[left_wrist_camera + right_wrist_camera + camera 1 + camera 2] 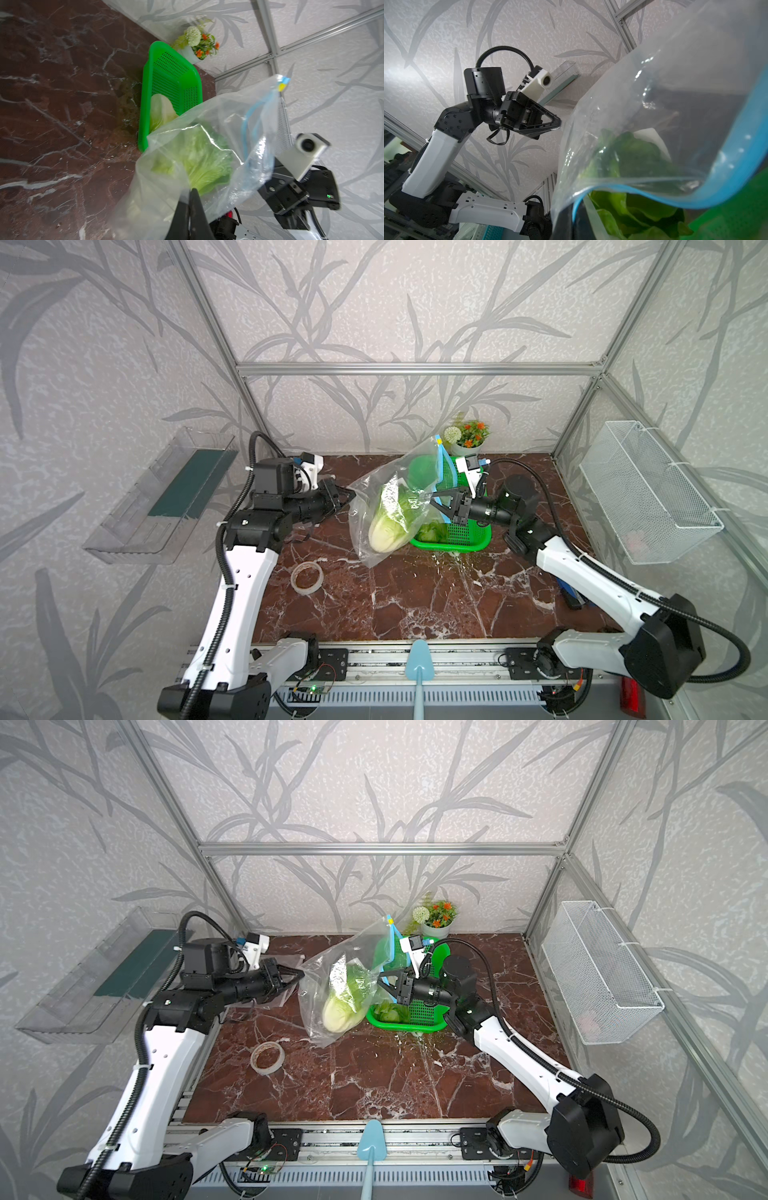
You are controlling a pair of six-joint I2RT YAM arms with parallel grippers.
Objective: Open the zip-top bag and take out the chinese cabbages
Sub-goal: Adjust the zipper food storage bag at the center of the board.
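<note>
Hanging between the two arms, the zip-top bag [370, 506] sags over the marble table [415, 601] with one chinese cabbage [384, 526] inside, white base down. The second cabbage [428, 533] lies in the green basket [469, 545]. The left gripper [350, 494] is pinched together on the film at the bag's outer side. The right gripper [433, 499] is clamped on the blue zip strip [726, 187]. Both holds are thin: the head's weight could drag slick film out of either pinch and drop the bag. Pulling the sides apart too hard could tear the film. The cabbage sits deep, so tipping it out may swing the bag into the basket.
</note>
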